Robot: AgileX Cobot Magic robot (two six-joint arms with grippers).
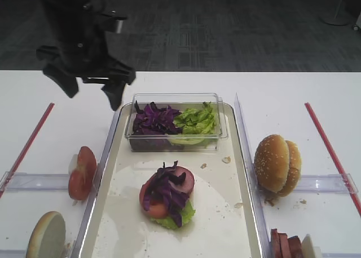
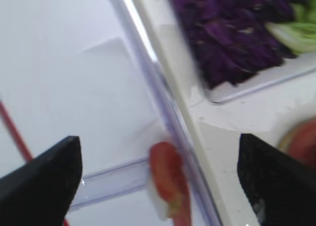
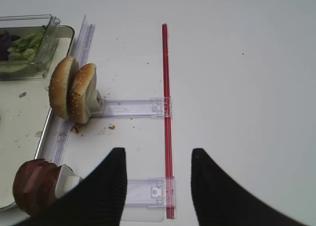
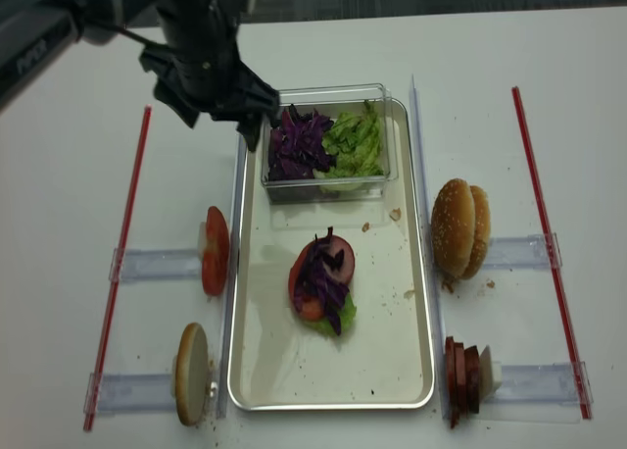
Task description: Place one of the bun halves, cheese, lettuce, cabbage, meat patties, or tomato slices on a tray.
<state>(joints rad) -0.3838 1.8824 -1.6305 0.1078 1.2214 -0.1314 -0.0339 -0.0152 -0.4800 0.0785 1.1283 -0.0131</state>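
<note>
My left gripper (image 1: 93, 90) (image 4: 221, 125) (image 2: 158, 152) hangs open and empty over the tray's (image 1: 106, 156) far-left rim, above upright tomato slices (image 2: 168, 181) (image 1: 82, 173). Cabbage (image 1: 153, 118) and lettuce (image 1: 196, 120) fill a clear tub (image 1: 175, 142) at the tray's back. A stack topped with cabbage (image 1: 167, 193) lies mid-tray. Bun halves (image 1: 276, 165) (image 3: 74, 90) stand to the right and one bun half (image 1: 46, 235) at the front left. Meat patties (image 1: 285, 245) (image 3: 34, 186) stand front right. My right gripper (image 3: 158, 159) is open over bare table beside them. Cheese is out of view.
Clear plastic holder rails (image 1: 39, 181) (image 3: 136, 107) lie on the white table on both sides of the tray. Red strips (image 1: 28, 142) (image 3: 167, 102) mark the outer left and right edges. Crumbs (image 1: 227, 160) dot the tray floor.
</note>
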